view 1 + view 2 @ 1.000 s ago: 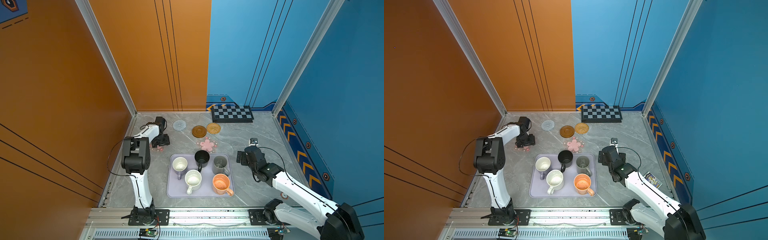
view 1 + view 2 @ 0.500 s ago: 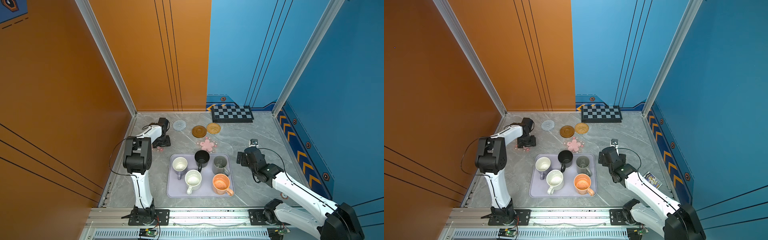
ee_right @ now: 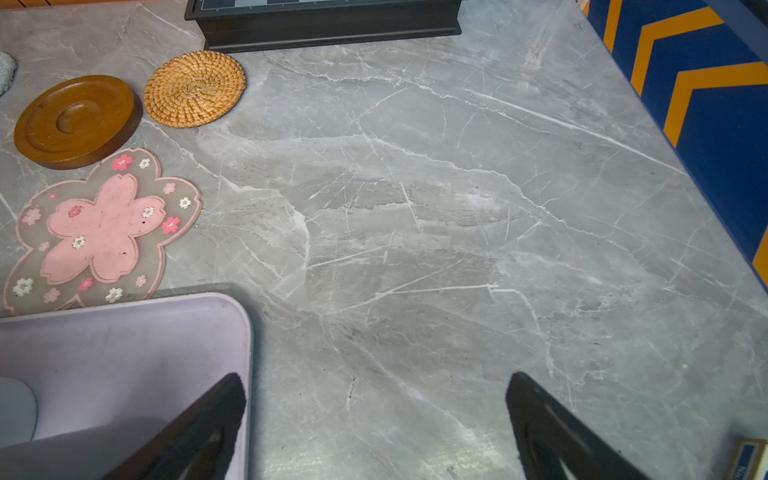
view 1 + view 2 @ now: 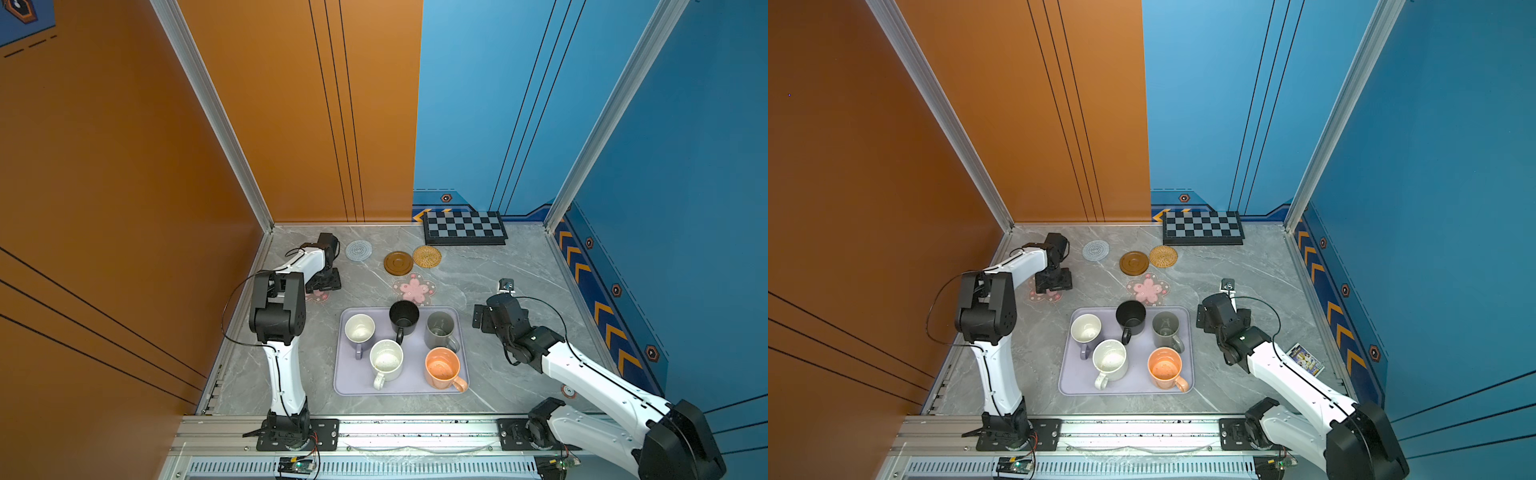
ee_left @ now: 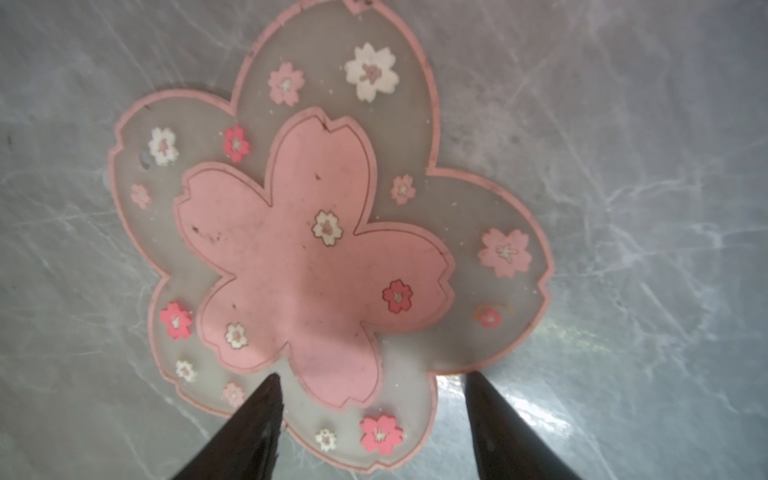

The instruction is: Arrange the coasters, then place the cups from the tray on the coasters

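Note:
My left gripper (image 4: pixel 326 283) (image 5: pixel 370 378) is open, low over a pink flower coaster (image 4: pixel 318 296) (image 5: pixel 316 249) at the left; one fingertip is above a petal, its partner above bare table. The other coasters lie further back: grey spiral (image 4: pixel 359 250), wooden disc (image 4: pixel 398 262), rattan (image 4: pixel 427 256), second pink flower (image 4: pixel 414 289) touching the tray's far rim. The lavender tray (image 4: pixel 353 386) holds the cups: lavender (image 4: pixel 360 328), white speckled (image 4: pixel 386 359), black (image 4: pixel 404 318), grey (image 4: pixel 440 330), orange (image 4: pixel 442 368). My right gripper (image 4: pixel 478 320) (image 3: pixel 376 382) is open and empty beside the tray's right corner.
A black-and-grey chequered board (image 4: pixel 464 227) lies against the back wall. A small card box (image 4: pixel 1305 359) sits by the right wall, beside my right arm. Bare marble (image 3: pixel 457 208) stretches right of the coasters.
My left gripper has shifted slightly to the right over the pink flower coaster. The right arm and the cups have not moved.

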{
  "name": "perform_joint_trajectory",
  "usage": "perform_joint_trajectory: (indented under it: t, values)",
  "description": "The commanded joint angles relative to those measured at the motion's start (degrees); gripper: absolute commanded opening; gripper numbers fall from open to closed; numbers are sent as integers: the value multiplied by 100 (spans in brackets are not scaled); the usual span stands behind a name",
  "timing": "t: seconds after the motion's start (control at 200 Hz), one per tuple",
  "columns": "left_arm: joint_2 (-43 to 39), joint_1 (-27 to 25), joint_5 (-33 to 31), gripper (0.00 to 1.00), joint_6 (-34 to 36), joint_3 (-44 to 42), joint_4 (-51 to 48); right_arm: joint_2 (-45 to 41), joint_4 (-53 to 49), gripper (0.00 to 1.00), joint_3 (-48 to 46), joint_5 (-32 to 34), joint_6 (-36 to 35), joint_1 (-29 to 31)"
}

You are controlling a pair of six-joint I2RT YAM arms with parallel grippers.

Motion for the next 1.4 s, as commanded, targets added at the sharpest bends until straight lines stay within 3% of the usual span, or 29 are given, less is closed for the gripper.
perform_joint_trajectory:
  t: [0.0, 0.481, 0.821, 1.397]
  values:
    - [-81, -8, -7, 71, -33, -79, -127, 40, -33, 100, -82, 126, 103, 37]
    - [-1553, -287, 367, 75, 184, -613, -125, 570, -330, 100, 735, -49, 16, 98]
    - [-1776, -370, 711, 77, -27, -803, -116, 2429, -1009, 99, 2655, -180, -659, 493]
    - [-2353, -544, 1331, 76, -221, -1152, 253, 5380, -2029, 97, 5804, -623, -936, 1201]
